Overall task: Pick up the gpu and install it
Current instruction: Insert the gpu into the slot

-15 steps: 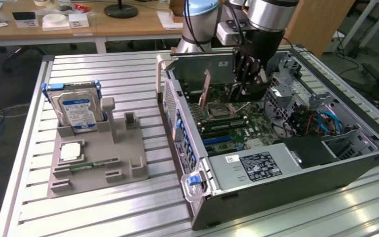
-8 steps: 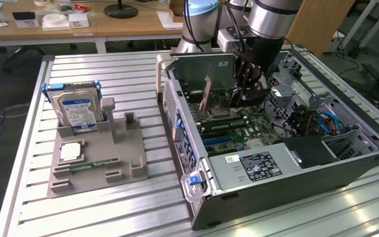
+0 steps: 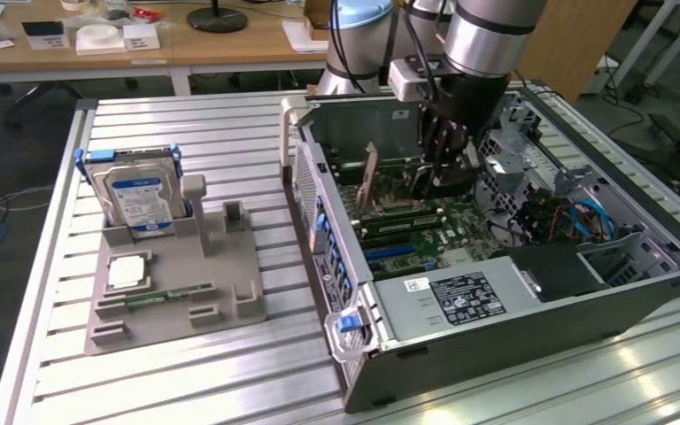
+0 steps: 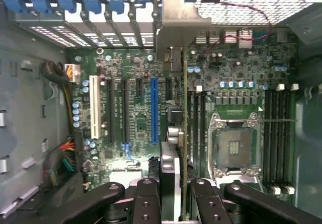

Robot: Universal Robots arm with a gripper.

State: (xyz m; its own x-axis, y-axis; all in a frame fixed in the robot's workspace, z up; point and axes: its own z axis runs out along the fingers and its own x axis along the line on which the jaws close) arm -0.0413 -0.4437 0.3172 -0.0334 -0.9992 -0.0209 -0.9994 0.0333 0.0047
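The tool point(image 3: 444, 173) is seen lowered inside the open computer case point(image 3: 623, 310), its dark fingers point(image 4: 147, 204) closed on the gpu point(image 4: 185, 133), which is gripped by its upper edge. The card is held on edge directly beneath the tool, between the two finger pairs, so that no sideways gap is left between tool and card. Its long axis is laid along the motherboard point(image 4: 131, 78), running from the tool toward the rear wall of the case, where the silver bracket point(image 4: 176, 22) is met by the row of rear slot openings. Relative to the blue expansion slot point(image 4: 154, 110), the card is placed just beside it, on the side nearer the CPU socket point(image 4: 234, 148), and parallel to it. Whether the card's lower edge is already seated in a slot cannot be told.

Outside the case, on the bench point(image 3: 198, 390), a grey fixture point(image 3: 174, 301) is seen carrying a hard drive point(image 3: 137, 195) with a blue-white label, well apart from the tool.
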